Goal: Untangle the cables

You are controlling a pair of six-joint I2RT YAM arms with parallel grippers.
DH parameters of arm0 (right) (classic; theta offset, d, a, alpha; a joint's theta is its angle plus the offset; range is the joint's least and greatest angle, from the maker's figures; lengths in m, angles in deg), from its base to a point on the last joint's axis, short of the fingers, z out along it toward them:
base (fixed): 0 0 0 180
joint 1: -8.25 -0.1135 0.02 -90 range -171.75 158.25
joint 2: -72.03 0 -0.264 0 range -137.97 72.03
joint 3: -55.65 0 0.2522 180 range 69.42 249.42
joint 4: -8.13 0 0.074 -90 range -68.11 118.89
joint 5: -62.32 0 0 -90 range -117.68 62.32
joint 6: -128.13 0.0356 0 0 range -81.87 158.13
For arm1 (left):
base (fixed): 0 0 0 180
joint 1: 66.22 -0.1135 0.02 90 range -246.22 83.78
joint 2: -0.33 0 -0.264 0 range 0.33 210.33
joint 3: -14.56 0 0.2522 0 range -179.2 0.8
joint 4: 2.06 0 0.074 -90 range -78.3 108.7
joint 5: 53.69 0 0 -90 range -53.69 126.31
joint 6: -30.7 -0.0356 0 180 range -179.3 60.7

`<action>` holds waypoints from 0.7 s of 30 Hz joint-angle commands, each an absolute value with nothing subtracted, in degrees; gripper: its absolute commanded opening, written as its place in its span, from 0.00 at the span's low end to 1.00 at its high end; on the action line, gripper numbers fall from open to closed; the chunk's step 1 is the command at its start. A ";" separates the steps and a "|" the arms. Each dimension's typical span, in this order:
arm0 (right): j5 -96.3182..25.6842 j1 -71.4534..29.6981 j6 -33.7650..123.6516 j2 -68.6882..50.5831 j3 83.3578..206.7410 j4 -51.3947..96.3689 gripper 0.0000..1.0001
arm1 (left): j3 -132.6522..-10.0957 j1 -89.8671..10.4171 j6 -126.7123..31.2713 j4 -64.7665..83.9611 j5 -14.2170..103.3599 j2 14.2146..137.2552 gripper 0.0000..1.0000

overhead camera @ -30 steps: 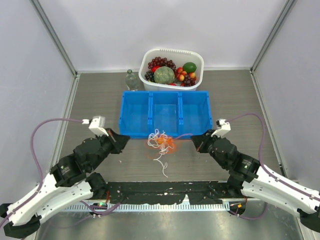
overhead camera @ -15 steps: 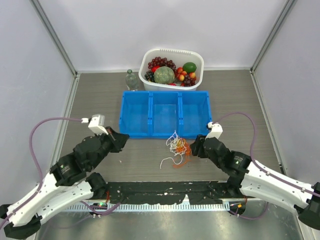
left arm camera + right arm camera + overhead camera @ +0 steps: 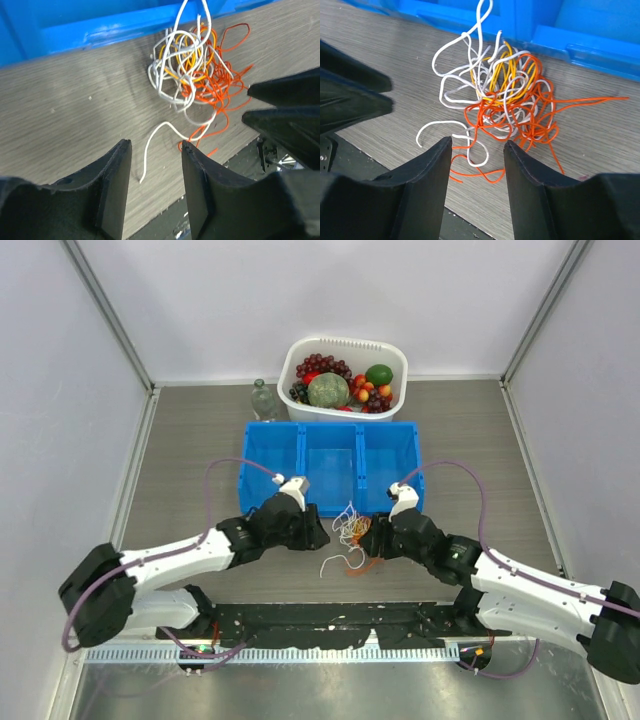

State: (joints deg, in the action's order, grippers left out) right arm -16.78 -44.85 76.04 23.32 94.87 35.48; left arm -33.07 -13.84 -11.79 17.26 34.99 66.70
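The cables [image 3: 350, 536] lie on the table as one loose tangle of white, orange-yellow and red cords, just in front of the blue bin. In the left wrist view the cables [image 3: 192, 75] sit ahead and to the right of my left gripper [image 3: 155, 145], which is open, with only a white cord end between its fingers. My right gripper [image 3: 478, 142] is open too, its fingertips over the near edge of the cables [image 3: 505, 100]. From above, my left gripper [image 3: 318, 533] and right gripper [image 3: 368, 538] flank the tangle, and neither holds anything.
A blue bin [image 3: 330, 502] with three compartments stands right behind the tangle. Farther back are a white basket [image 3: 395, 352] of fruit and a small bottle [image 3: 263, 400]. A black strip [image 3: 330, 620] runs along the table's near edge.
Both grippers went from shut to open. The left arm swung in to the right, toward the tangle. The right arm moved left, and the tangle shifted a little to the right.
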 commanded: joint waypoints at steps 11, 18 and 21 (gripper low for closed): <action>-19.50 -44.92 77.59 20.70 94.02 27.78 0.48 | -43.06 -12.61 -13.16 3.97 34.82 83.64 0.34; -19.15 -44.92 77.41 20.35 94.20 27.61 0.47 | -44.91 -11.91 -12.72 4.32 34.99 86.99 0.33; -18.80 -44.92 77.59 20.35 94.03 27.69 0.47 | -44.73 -11.65 -12.37 3.35 35.87 87.69 0.25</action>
